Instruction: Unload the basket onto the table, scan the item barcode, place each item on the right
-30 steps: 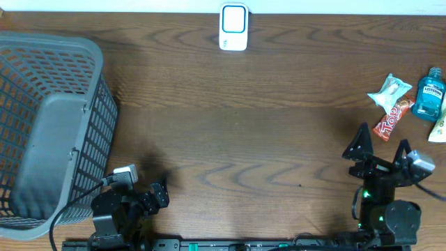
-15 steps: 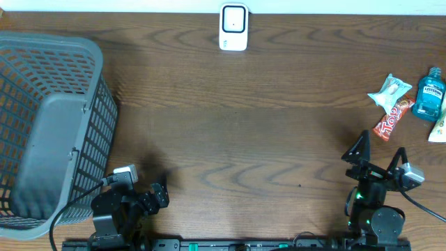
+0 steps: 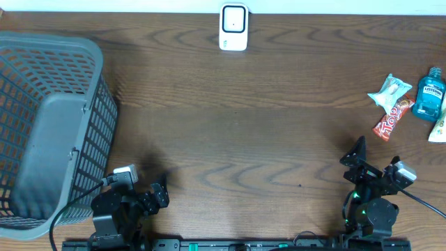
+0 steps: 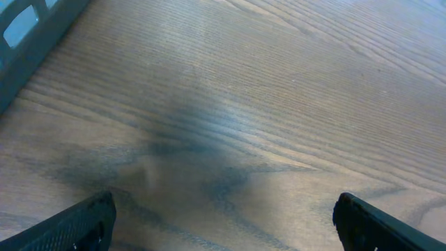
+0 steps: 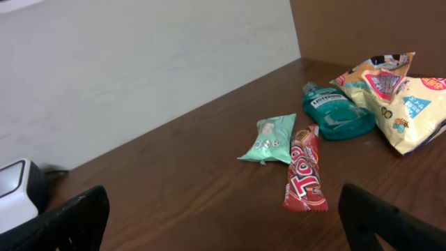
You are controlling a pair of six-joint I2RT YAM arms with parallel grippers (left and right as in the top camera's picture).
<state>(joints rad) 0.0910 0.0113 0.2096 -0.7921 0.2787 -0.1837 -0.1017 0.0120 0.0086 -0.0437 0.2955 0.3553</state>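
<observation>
Several items lie at the table's right edge: a red candy bar [image 3: 392,118] [image 5: 305,169], a white-green packet [image 3: 389,90] [image 5: 268,139], a blue mouthwash bottle [image 3: 429,94] [image 5: 336,111] and a yellow snack bag [image 5: 394,97]. A white barcode scanner [image 3: 233,26] [image 5: 15,192] stands at the back middle. My right gripper [image 3: 378,159] [image 5: 223,213] is open and empty, in front of the items and pointing at them. At the front left, my left gripper [image 3: 159,194] [image 4: 223,219] hangs open over bare wood, holding nothing.
A large grey mesh basket [image 3: 49,125] fills the left side, and its corner [image 4: 28,28] shows in the left wrist view. A pale wall runs behind the table's far edge.
The right arm has drawn back toward the front edge, away from the items, with its jaws still wide. The left arm has not moved.
</observation>
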